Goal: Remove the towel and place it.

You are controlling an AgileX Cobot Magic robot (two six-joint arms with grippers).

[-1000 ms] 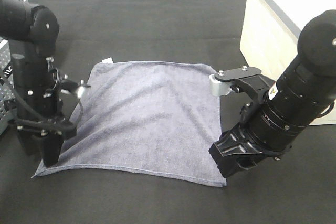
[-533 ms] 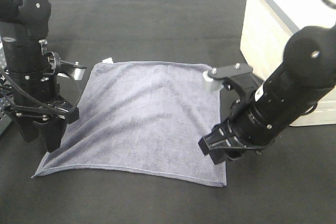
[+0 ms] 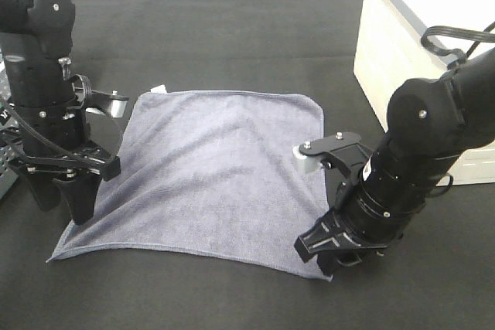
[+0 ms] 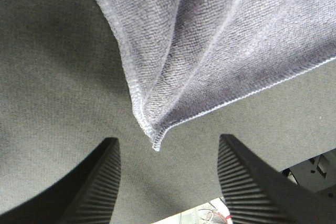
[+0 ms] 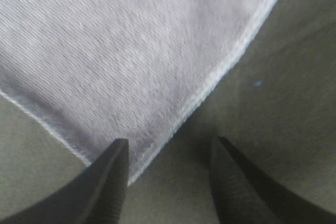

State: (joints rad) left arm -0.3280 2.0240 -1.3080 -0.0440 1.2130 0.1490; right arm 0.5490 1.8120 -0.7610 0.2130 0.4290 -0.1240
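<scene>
The bluish-grey towel (image 3: 216,168) lies spread flat on the black table, its small white tag (image 3: 158,88) at the far left corner. My left gripper (image 3: 79,212) points down over the towel's near left part. In the left wrist view the towel's (image 4: 220,40) near left corner lies slightly raised between the open fingers (image 4: 97,182) of my left gripper (image 4: 168,182). My right gripper (image 3: 329,256) hangs low over the near right corner. In the right wrist view the towel (image 5: 121,51) ends in that corner, just beside the open fingers (image 5: 107,187) of my right gripper (image 5: 168,182). Neither gripper holds anything.
A cream-white box (image 3: 410,28) stands at the right edge, with a black cable (image 3: 456,36) on top, close behind my right arm. A light wire-like object (image 3: 6,152) shows at the far left edge behind my left arm. Black table cloth (image 3: 232,21) surrounds the towel.
My right arm has swung in and down toward the towel's near right corner. My left arm straightened up earlier and has barely moved since. The towel lies as before, except that its near right corner has shifted slightly toward the near side.
</scene>
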